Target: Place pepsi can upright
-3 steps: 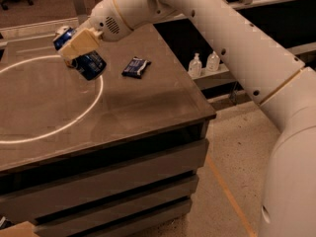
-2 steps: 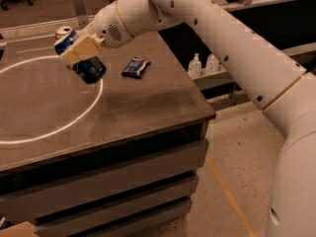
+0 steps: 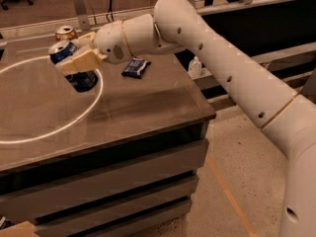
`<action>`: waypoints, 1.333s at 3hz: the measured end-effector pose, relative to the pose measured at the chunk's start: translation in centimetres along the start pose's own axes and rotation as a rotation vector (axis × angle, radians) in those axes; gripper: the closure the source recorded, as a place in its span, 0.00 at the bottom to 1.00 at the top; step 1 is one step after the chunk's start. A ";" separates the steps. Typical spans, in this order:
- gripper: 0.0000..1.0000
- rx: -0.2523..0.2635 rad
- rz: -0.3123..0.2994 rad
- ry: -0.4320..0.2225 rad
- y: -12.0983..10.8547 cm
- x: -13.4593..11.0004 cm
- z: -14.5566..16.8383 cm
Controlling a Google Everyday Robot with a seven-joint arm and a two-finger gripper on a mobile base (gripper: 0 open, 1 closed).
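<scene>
**Desk:** At the left rear of the worktop (image 3: 148, 102), the claw (image 3: 74, 58) pinches the pepsi can (image 3: 84, 80) across its middle, with one tan finger (image 3: 81, 62) laid over the blue side. What is different from a second ago?

**Photographer:** The can has come down. It hung clear above the surface. Now its base sits low, at the edge of the white ring (image 3: 100, 90) marked on the top, with the silver end leaning up and to the left. I cannot tell whether the base touches.

**Desk:** Meaning?

**Photographer:** The set-down looks near. But the can is tilted, so it probably needs righting before the claw lets go.

**Desk:** And the tally?

**Photographer:** Two cans: the blue one in the claw, and one tan can (image 3: 65, 32) standing just behind it. One dark blue snack wrapper (image 3: 136, 67) lies flat to the right, apart from both. One claw, one ring.
</scene>
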State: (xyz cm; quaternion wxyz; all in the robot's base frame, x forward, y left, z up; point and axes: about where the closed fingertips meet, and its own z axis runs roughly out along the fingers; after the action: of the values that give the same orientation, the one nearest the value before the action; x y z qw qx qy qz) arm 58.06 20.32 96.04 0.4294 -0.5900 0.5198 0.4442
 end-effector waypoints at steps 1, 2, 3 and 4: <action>1.00 -0.020 -0.022 -0.100 0.6 0.2 0.5; 1.00 -0.016 -0.008 -0.178 1.0 0.9 0.7; 1.00 -0.012 0.012 -0.207 1.2 2.0 1.1; 1.00 -0.011 0.014 -0.214 1.1 2.6 1.4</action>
State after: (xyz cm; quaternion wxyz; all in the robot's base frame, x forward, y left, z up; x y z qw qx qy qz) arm 57.05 20.99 93.15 0.4759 -0.5379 0.4728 0.5105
